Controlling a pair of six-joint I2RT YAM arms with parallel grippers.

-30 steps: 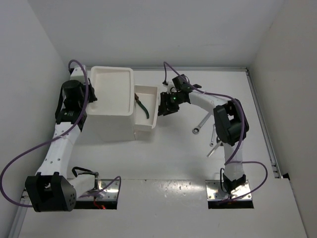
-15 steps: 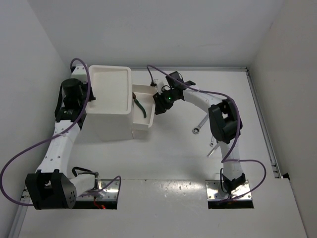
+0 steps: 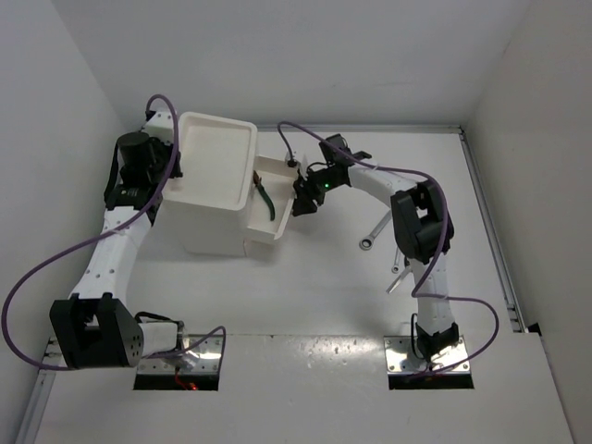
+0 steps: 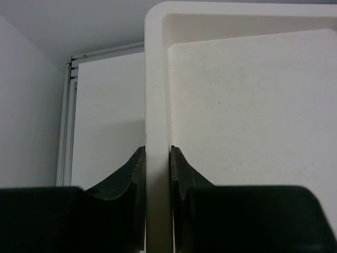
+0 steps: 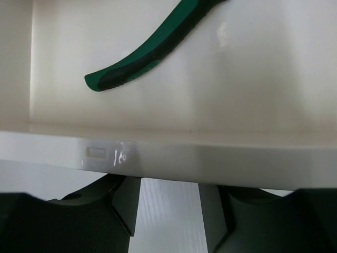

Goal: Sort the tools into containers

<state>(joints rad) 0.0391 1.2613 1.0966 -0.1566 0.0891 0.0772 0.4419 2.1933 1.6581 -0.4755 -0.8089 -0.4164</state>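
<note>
The left gripper (image 4: 157, 154) clamps the box rim (image 4: 156, 79). The right gripper (image 5: 169, 196), jaws parted and empty, faces the drawer (image 5: 221, 158) just ahead. Next: push it shut.

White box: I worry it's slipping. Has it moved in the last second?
Yes: the white box has twisted clockwise and shifted toward the back rail.

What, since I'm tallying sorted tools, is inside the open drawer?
Green-handled pliers lie in the drawer. Whatever part of it sits under the box top is covered.

White table (image 3: 305, 296); metal rail (image 3: 495, 240) along its right edge; white walls (image 3: 55, 83).
</note>
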